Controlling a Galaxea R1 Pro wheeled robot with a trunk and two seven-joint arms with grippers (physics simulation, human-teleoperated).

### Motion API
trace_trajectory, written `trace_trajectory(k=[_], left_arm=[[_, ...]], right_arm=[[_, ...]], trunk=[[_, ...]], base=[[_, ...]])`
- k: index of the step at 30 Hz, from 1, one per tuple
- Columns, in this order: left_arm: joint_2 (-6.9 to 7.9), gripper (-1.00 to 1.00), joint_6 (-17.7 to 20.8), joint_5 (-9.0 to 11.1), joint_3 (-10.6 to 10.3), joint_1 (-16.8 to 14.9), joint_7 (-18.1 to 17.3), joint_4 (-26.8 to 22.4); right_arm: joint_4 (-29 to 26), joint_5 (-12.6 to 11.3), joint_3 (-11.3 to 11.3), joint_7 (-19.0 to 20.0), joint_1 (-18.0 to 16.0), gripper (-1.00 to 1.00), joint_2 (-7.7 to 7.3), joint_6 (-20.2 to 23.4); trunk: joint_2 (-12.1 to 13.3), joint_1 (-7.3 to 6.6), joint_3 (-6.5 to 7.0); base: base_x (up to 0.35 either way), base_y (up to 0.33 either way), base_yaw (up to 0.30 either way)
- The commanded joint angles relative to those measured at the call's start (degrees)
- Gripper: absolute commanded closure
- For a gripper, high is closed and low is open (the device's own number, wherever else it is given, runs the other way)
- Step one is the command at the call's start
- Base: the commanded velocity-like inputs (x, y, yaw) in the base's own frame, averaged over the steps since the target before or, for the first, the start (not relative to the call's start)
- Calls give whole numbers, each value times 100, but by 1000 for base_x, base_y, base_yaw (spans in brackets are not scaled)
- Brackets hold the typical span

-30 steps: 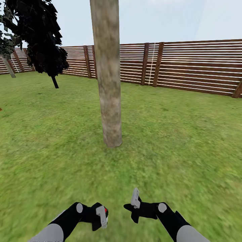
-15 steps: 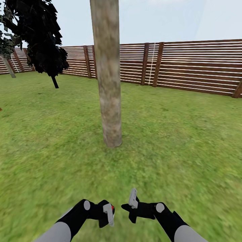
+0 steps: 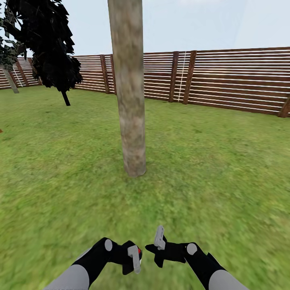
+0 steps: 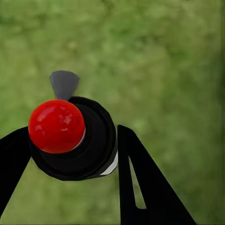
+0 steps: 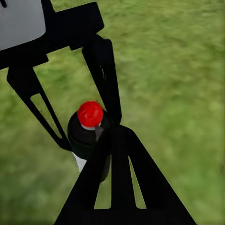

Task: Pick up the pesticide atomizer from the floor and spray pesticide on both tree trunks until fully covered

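Observation:
The pesticide atomizer (image 4: 70, 140), a black bottle with a round red cap (image 4: 56, 125) and a grey nozzle, sits between the fingers of my left gripper (image 3: 135, 257), which is shut on it. The right wrist view looks at the same bottle (image 5: 86, 136) from the side, over grass. My right gripper (image 3: 159, 241) hangs just right of the left one, its fingers (image 5: 117, 187) pressed together and holding nothing. Straight ahead stands a mottled grey-beige tree trunk (image 3: 131, 100), rising from the lawn a few arm lengths away. I see no white specks on it.
Green lawn (image 3: 217, 169) spreads all around the trunk. A brown slatted fence (image 3: 233, 80) closes the back. A dark conifer (image 3: 48, 44) stands at the far left, with another thin grey trunk (image 3: 10, 80) behind it.
My left arm has moved right with the atomizer, closing up to the right gripper. The right gripper shifted only slightly; the view has not moved.

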Motion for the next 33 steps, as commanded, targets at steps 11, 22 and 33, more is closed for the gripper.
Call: trace_trajectory(k=[11, 22, 33], left_arm=[[-48, 100, -5, 16, 35, -19, -24, -228], [-129, 100, -39, 16, 26, -10, -35, -229], [-145, 100, -43, 16, 26, -10, -35, -224]], right_arm=[[0, 0, 0, 0, 0, 100, 0, 0], [0, 1, 0, -1, 0, 100, 0, 0], [0, 0, 0, -2, 0, 100, 0, 0]], trunk=[[0, 0, 0], [0, 0, 0], [0, 0, 0]], base=[[0, 0, 0], [0, 0, 0], [0, 0, 0]])
